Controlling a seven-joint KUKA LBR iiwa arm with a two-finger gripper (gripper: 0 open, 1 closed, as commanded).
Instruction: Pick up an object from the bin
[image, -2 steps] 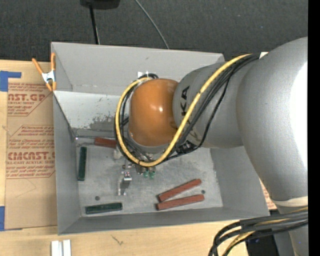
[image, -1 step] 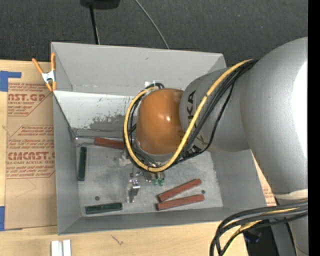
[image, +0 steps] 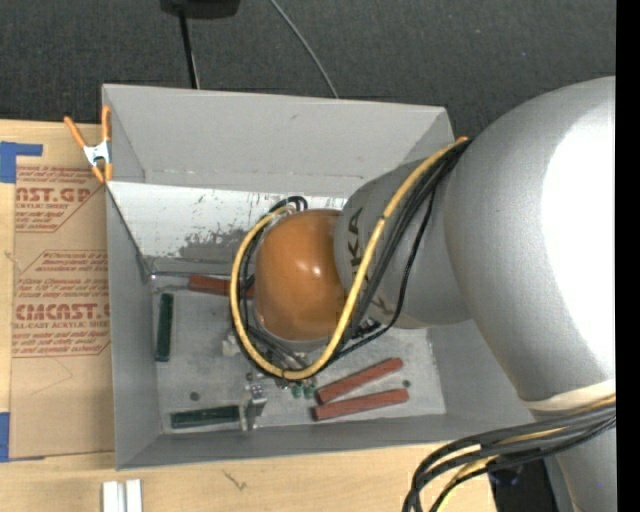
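A small part of my gripper (image: 256, 396) pokes out from under the arm's orange cover near the bin's front wall. It sits just beside the right end of a dark green stick (image: 205, 418) that lies along the front edge. Two red-brown sticks (image: 358, 380) (image: 362, 402) lie side by side to the gripper's right. Whether anything is held is hidden.
Another dark green stick (image: 163, 327) lies upright along the bin's left side. A red-brown stick (image: 208, 285) pokes out from under the arm at the back left. The arm and its orange cover hide the bin's middle and right.
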